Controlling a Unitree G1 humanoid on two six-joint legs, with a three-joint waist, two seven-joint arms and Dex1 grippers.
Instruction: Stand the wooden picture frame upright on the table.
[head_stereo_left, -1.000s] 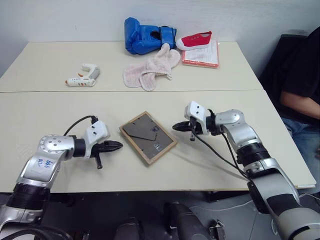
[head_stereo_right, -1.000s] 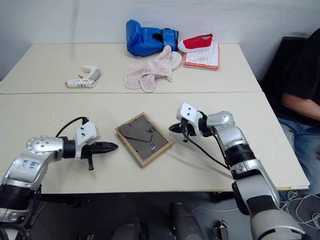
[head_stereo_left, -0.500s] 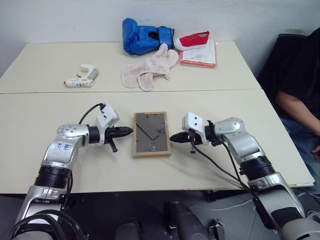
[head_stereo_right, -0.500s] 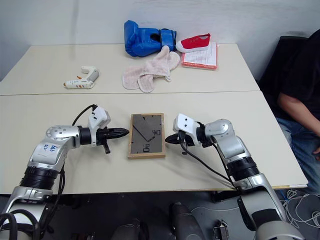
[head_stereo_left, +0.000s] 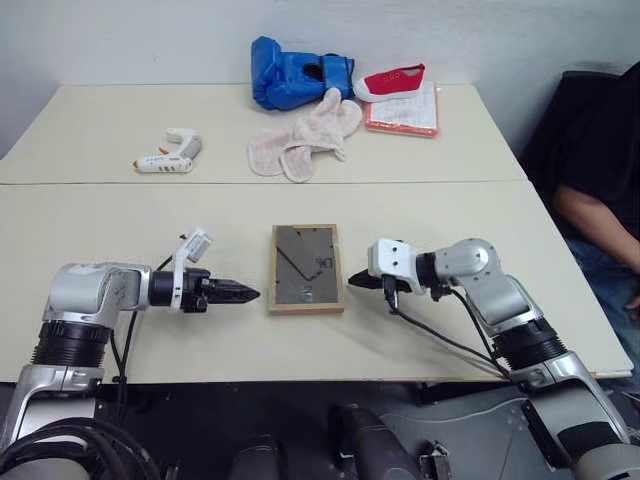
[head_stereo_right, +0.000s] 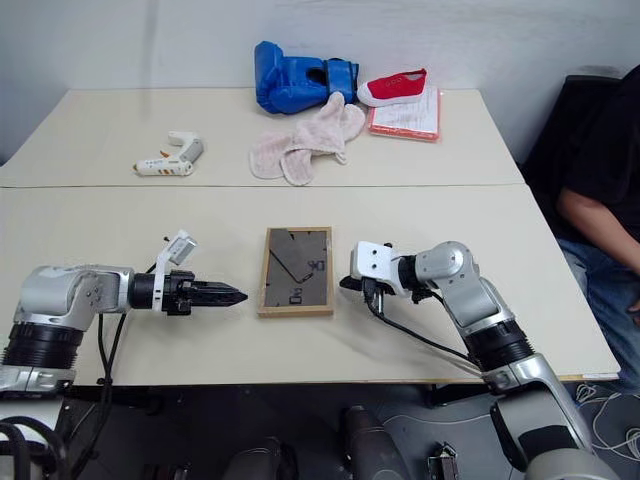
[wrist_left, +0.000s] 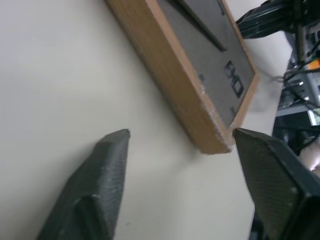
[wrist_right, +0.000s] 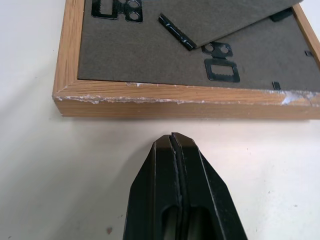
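The wooden picture frame (head_stereo_left: 306, 268) lies flat on the table (head_stereo_left: 120, 230), face down, with its dark back panel and folded easel stand upward. My left gripper (head_stereo_left: 250, 294) is level with the frame's near left corner, a short gap away. In the left wrist view its fingers (wrist_left: 102, 185) stand apart, open and empty, with that corner (wrist_left: 212, 140) ahead of them. My right gripper (head_stereo_left: 357, 281) points at the frame's right edge. It is shut and empty, its tip (wrist_right: 172, 140) just short of the scuffed wooden edge (wrist_right: 185, 102).
Across the table's seam (head_stereo_left: 100, 184) lie a white glue gun (head_stereo_left: 168, 155), pink mitts (head_stereo_left: 305, 140), a blue boxing glove (head_stereo_left: 290, 75), a red shoe (head_stereo_left: 392, 80) and a pink-edged booklet (head_stereo_left: 405, 112). A person (head_stereo_left: 600, 170) sits at the right.
The frame turned from a diagonal to square between the grippers. In the last half second the left gripper rolled over, opened and slid toward the table's near edge. The right gripper stayed shut.
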